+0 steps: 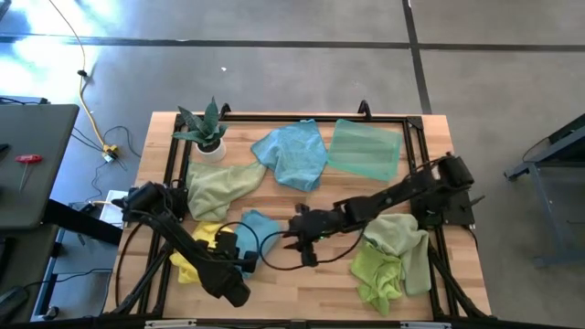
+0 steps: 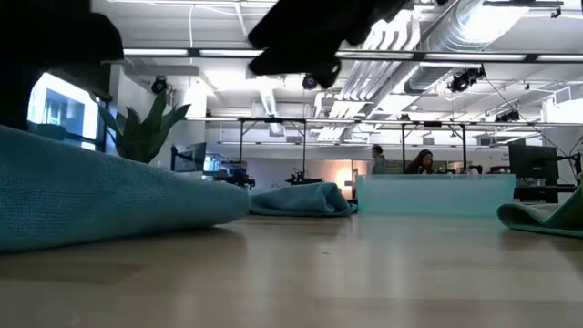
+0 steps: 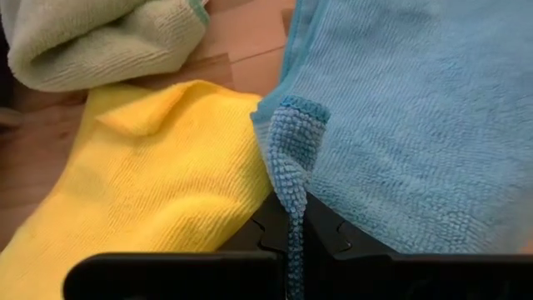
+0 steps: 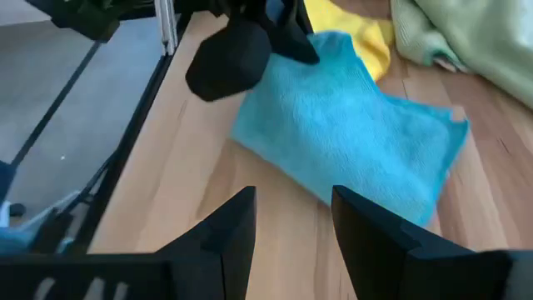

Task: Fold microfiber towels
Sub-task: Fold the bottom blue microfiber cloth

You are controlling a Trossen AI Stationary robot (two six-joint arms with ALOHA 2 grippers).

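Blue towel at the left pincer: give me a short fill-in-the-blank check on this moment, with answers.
1. The left pincer is shut on an edge of the ____ towel.
2. Beside it lies a ____ towel.
3. The right pincer is ____ and holds nothing.
4. The potted plant stands at the table's far ____ corner in the high view.

Answers: blue; yellow; open; left
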